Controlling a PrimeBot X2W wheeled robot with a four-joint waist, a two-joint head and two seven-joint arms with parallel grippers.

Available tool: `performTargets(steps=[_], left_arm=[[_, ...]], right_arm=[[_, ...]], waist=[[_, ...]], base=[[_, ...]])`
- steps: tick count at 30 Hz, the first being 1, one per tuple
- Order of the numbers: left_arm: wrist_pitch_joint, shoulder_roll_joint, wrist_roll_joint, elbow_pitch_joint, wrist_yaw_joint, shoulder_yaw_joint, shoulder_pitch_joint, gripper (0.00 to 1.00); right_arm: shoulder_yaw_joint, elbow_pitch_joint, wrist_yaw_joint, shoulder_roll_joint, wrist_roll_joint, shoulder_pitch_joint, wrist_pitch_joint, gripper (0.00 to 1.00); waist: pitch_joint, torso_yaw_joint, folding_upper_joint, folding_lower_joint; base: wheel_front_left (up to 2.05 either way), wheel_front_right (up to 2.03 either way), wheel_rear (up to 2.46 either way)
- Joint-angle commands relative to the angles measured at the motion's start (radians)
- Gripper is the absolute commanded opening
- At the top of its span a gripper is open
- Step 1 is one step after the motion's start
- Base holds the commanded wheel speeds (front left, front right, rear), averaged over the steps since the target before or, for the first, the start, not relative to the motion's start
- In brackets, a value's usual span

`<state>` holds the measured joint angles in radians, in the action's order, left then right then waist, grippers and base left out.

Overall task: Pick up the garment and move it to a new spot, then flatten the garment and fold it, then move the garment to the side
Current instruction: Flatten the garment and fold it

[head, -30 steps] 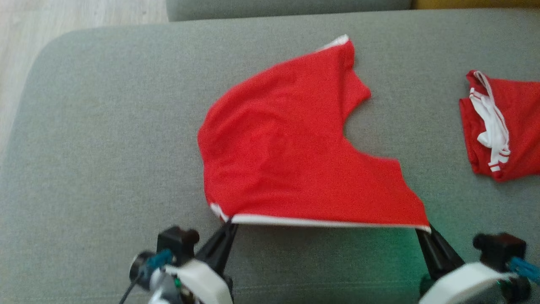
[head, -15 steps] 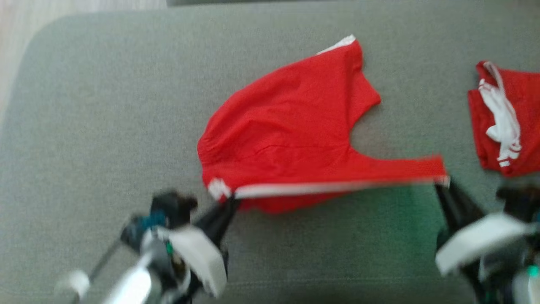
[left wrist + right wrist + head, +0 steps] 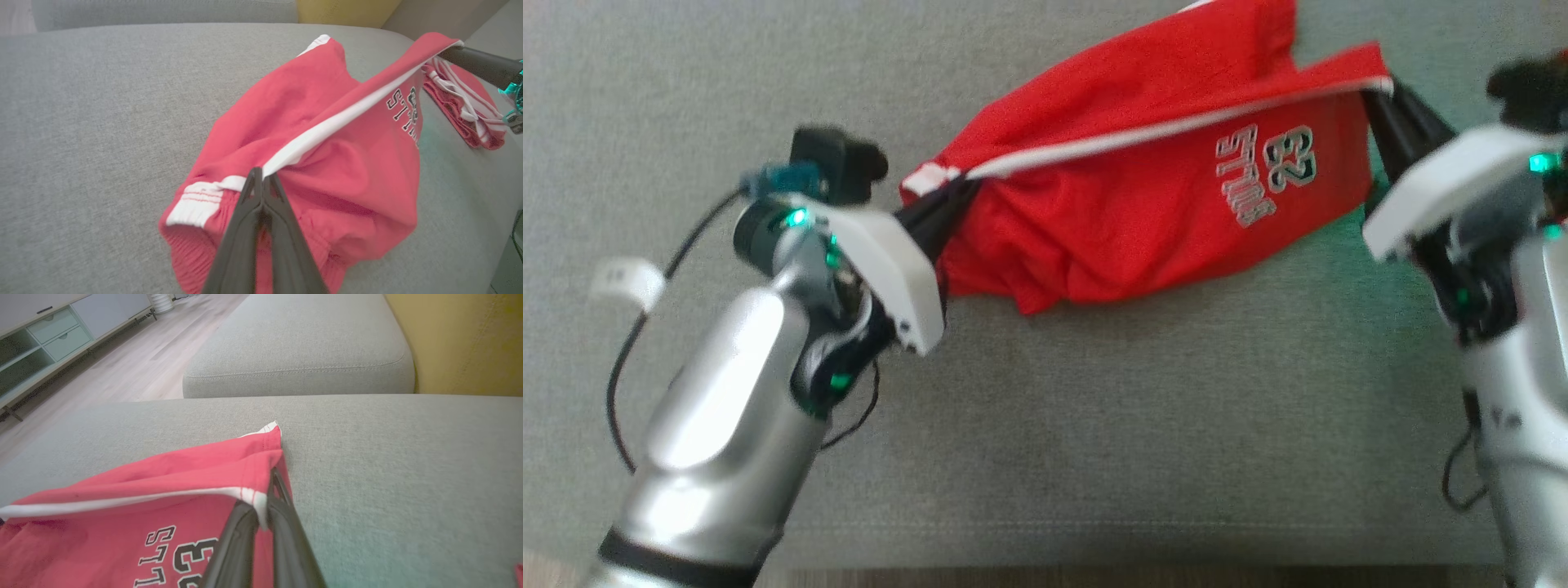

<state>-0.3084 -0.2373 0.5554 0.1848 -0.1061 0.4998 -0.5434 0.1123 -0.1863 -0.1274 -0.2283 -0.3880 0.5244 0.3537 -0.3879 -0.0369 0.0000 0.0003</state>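
The garment (image 3: pixel 1143 204) is a pair of red shorts with white side stripes and a printed "23" on the near face. It hangs folded over itself above the grey cushion, stretched by its white-striped edge between my two grippers. My left gripper (image 3: pixel 960 186) is shut on the striped edge near the waistband (image 3: pixel 196 202), and its fingers (image 3: pixel 261 192) pinch the white band. My right gripper (image 3: pixel 1380 88) is shut on the other end of that edge (image 3: pixel 261 498). The far part of the garment (image 3: pixel 261 445) still rests on the cushion.
The grey sofa cushion (image 3: pixel 1094 425) spreads under everything. A second red and white garment (image 3: pixel 461 106) lies folded to the right. A further cushion (image 3: pixel 302 347), a yellow wall (image 3: pixel 470 339) and wood floor with a cabinet (image 3: pixel 45 339) lie beyond.
Both grippers have carried the striped edge away from me, folding the near half over the far half. The printed side now faces up. The head camera has shifted too.
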Motion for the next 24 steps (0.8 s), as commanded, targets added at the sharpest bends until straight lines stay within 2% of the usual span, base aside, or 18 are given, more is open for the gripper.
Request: performTargets(steps=[1, 11, 12, 13, 14, 15, 20, 21, 22, 24], left_arm=[[-0.006, -0.014, 0.02, 0.017, -0.004, -0.049, -0.069, 0.0], [0.069, 0.041, 0.064, 0.191, -0.019, -0.037, -0.213, 0.0], [0.079, 0.044, 0.066, 0.207, -0.02, -0.031, -0.222, 0.4], [0.097, 0.05, 0.071, 0.237, -0.021, -0.02, -0.231, 1.0], [0.108, 0.052, 0.074, 0.25, -0.022, -0.016, -0.233, 1.0], [0.121, 0.054, 0.076, 0.261, -0.022, -0.014, -0.232, 1.0], [0.26, 0.057, 0.047, 0.277, -0.014, -0.017, -0.204, 1.0], [0.298, 0.056, 0.033, 0.272, -0.004, -0.018, -0.192, 1.0], [0.376, 0.053, 0.005, 0.257, 0.024, -0.024, -0.163, 1.0], [0.456, 0.046, -0.028, 0.234, 0.065, -0.034, -0.132, 1.0]], right_arm=[[0.025, -0.033, -0.003, -0.023, -0.017, 0.077, -0.022, 0.0], [0.119, -0.322, -0.003, -0.029, -0.084, 0.294, -0.133, 0.0], [0.131, -0.343, -0.003, -0.028, -0.09, 0.308, -0.152, 0.0], [0.159, -0.373, -0.003, -0.028, -0.104, 0.331, -0.202, 0.54], [0.169, -0.386, -0.003, -0.029, -0.11, 0.339, -0.232, 0.96], [0.18, -0.4, -0.003, -0.031, -0.113, 0.345, -0.26, 1.0], [0.219, -0.432, -0.003, -0.042, -0.103, 0.344, -0.438, 1.0], [0.225, -0.43, -0.003, -0.044, -0.094, 0.335, -0.474, 1.0], [0.225, -0.425, -0.003, -0.051, -0.066, 0.313, -0.538, 1.0], [0.211, -0.409, -0.003, -0.056, -0.029, 0.283, -0.575, 1.0]], waist=[[-0.032, -0.023, 0.0, -0.0003], [-0.072, -0.06, 0.0, -0.0003], [-0.074, -0.062, 0.0, -0.0003], [-0.076, -0.065, 0.0, -0.0003], [-0.077, -0.065, 0.0, -0.0003], [-0.077, -0.065, 0.0, -0.0003], [-0.073, -0.065, 0.0, -0.0003], [-0.07, -0.064, 0.0, -0.0003], [-0.062, -0.061, 0.0, -0.0003], [-0.052, -0.058, 0.0, -0.0003]], base=[[0.0, 0.0, 0.0], [0.0, 0.0, 0.0], [0.0, 0.0, 0.0], [0.0, 0.0, 0.0], [0.0, 0.0, 0.0], [0.0, 0.0, 0.0], [0.0, 0.0, 0.0], [0.0, 0.0, 0.0], [0.0, 0.0, 0.0], [0.0, 0.0, 0.0]])
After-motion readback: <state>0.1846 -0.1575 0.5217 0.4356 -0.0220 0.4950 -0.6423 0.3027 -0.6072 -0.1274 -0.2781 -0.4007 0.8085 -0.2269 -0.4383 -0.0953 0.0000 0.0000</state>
